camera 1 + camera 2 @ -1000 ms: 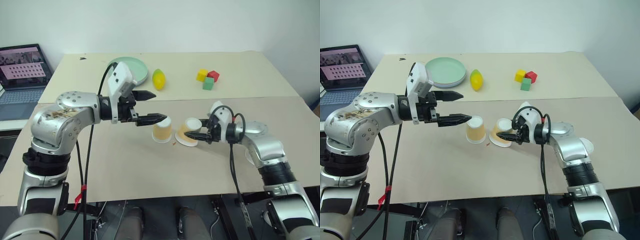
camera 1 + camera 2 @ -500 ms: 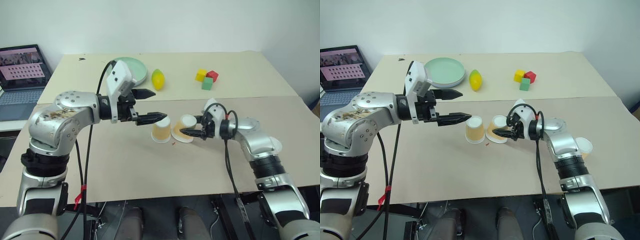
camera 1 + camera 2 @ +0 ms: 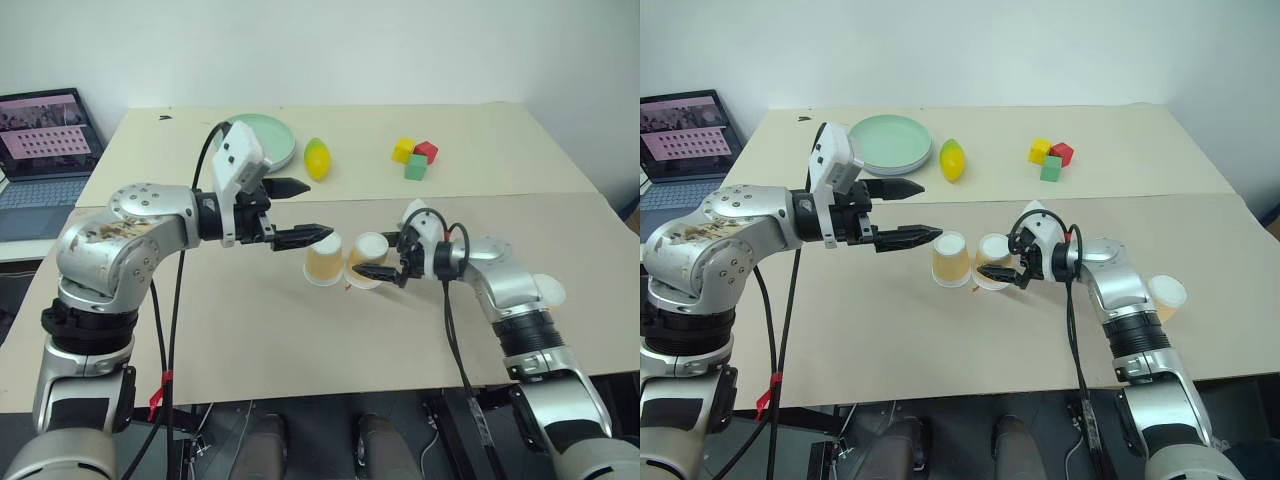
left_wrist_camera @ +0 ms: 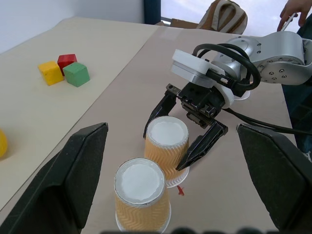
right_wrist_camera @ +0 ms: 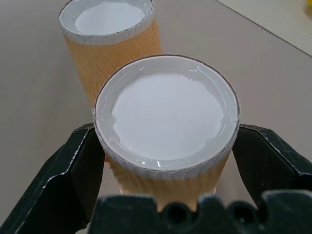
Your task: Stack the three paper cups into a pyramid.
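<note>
We see two cups (image 3: pixel 951 259) (image 3: pixel 992 261) side by side at the table's (image 3: pixel 940 340) centre, a third cup (image 3: pixel 1167 297) far right, and blocks (image 3: pixel 1050 158) behind them.

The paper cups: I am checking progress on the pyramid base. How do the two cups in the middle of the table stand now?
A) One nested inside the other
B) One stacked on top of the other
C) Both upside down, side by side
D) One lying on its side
C: the left paper cup and the right paper cup both stand base-up, side by side, the right gripper open around the right one.
</note>
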`<state>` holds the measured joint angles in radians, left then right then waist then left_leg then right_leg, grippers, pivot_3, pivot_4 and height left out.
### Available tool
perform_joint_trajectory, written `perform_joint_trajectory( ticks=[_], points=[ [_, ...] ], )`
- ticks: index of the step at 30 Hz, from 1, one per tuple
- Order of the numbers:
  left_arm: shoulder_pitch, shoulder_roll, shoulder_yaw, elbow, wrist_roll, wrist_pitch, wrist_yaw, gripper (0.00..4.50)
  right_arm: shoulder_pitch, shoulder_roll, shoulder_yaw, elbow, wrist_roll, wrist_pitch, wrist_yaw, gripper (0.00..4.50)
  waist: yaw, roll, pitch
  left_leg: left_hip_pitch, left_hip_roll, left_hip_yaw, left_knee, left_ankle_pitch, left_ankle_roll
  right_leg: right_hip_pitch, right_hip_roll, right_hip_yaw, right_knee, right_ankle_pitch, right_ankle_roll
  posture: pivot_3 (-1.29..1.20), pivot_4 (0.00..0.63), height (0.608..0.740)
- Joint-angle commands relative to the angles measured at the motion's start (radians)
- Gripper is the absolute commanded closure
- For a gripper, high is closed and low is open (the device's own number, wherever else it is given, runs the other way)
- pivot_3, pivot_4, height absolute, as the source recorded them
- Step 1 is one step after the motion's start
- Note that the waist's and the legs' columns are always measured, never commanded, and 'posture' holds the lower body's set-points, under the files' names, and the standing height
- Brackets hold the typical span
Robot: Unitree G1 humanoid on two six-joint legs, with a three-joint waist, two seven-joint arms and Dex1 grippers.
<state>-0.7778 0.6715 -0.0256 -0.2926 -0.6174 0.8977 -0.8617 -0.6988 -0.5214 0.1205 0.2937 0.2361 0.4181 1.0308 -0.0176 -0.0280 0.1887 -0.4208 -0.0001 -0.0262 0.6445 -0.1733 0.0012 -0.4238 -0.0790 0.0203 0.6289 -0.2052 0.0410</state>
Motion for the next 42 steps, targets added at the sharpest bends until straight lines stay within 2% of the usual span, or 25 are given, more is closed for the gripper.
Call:
perform_joint_trajectory(
  ticks=[1, 11, 16, 21, 26, 31, 35, 42],
  points=[
    [-0.013, 0.000, 0.011, -0.009, 0.001, -0.020, 0.001, 0.00, 0.005, -0.069, -0.088, -0.098, 0.070, 0.040, 0.041, 0.05, 0.003, 0.000, 0.000, 0.000, 0.000, 0.000, 0.000, 0.000, 0.000, 0.000, 0.000, 0.000, 0.000, 0.000, 0.000, 0.00, 0.150, 0.740],
    [-0.024, -0.012, -0.003, 0.005, 0.000, -0.028, -0.015, 0.00, 0.041, -0.218, -0.267, -0.191, 0.203, 0.157, 0.053, 0.05, 0.004, 0.000, 0.000, 0.000, 0.000, 0.000, 0.000, 0.000, 0.000, 0.000, 0.000, 0.000, 0.000, 0.000, 0.000, 0.00, 0.150, 0.740],
    [-0.027, -0.014, -0.018, 0.003, -0.019, -0.018, -0.052, 0.00, 0.145, -0.345, -0.419, -0.249, 0.217, 0.194, 0.001, 0.05, 0.008, 0.000, 0.000, -0.001, 0.000, 0.000, 0.000, 0.000, 0.000, 0.000, 0.000, 0.000, -0.001, 0.000, 0.000, 0.00, 0.150, 0.740],
    [-0.042, -0.036, -0.051, 0.037, -0.009, -0.038, -0.084, 0.00, 0.355, -0.453, -0.661, -0.353, 0.197, 0.254, -0.109, 0.05, 0.020, 0.000, 0.000, -0.001, -0.001, 0.000, 0.000, 0.000, 0.000, 0.000, -0.001, 0.000, -0.002, -0.001, 0.000, 0.00, 0.150, 0.740],
    [-0.060, -0.068, -0.093, 0.086, 0.016, -0.079, -0.119, 0.00, 0.589, -0.388, -0.892, -0.523, 0.282, 0.362, -0.148, 0.05, 0.017, 0.000, 0.000, -0.001, 0.000, 0.001, 0.000, 0.000, 0.000, 0.001, 0.000, 0.002, -0.001, 0.000, 0.000, 0.00, 0.150, 0.740],
    [-0.078, -0.091, -0.115, 0.129, 0.037, -0.109, -0.147, 0.00, 0.753, -0.275, -1.015, -0.612, 0.358, 0.404, -0.182, 0.05, 0.008, 0.000, 0.000, 0.000, 0.000, 0.002, 0.000, 0.000, 0.000, 0.001, 0.001, 0.004, -0.001, 0.000, 0.000, 0.00, 0.150, 0.740],
    [-0.085, -0.099, -0.123, 0.144, 0.048, -0.123, -0.163, 0.00, 0.805, -0.226, -1.025, -0.614, 0.401, 0.381, -0.197, 0.05, -0.001, 0.000, 0.000, 0.000, -0.001, 0.003, 0.000, 0.000, 0.000, 0.001, 0.001, 0.007, -0.002, -0.001, 0.001, 0.00, 0.150, 0.740],
    [-0.101, -0.074, -0.113, 0.137, 0.058, -0.113, -0.189, 0.00, 0.805, -0.209, -0.947, -0.524, 0.380, 0.289, -0.196, 0.05, 0.002, 0.000, 0.000, 0.001, -0.001, 0.003, 0.000, 0.000, 0.000, 0.002, 0.002, 0.008, -0.002, -0.001, 0.001, 0.00, 0.150, 0.740]
  ],
)
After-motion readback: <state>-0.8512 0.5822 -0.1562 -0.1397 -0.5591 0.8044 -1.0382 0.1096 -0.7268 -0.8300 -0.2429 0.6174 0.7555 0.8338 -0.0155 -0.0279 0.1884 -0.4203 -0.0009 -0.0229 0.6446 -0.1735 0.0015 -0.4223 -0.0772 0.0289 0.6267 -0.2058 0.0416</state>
